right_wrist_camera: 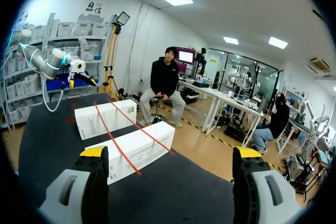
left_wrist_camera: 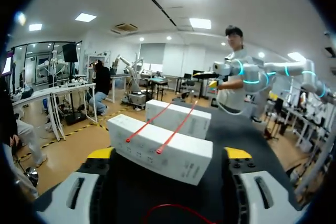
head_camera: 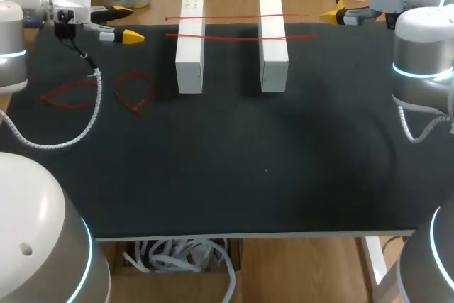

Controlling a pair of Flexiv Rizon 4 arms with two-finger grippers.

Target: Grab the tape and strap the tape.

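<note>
Tape across two white boxes, left tool and right tool level, spread wide, at far corners.

Head view: high behind the robot, looking down over the black table. Wrist views sit low at opposite ends, facing inward; all three share the white boxes.
</note>
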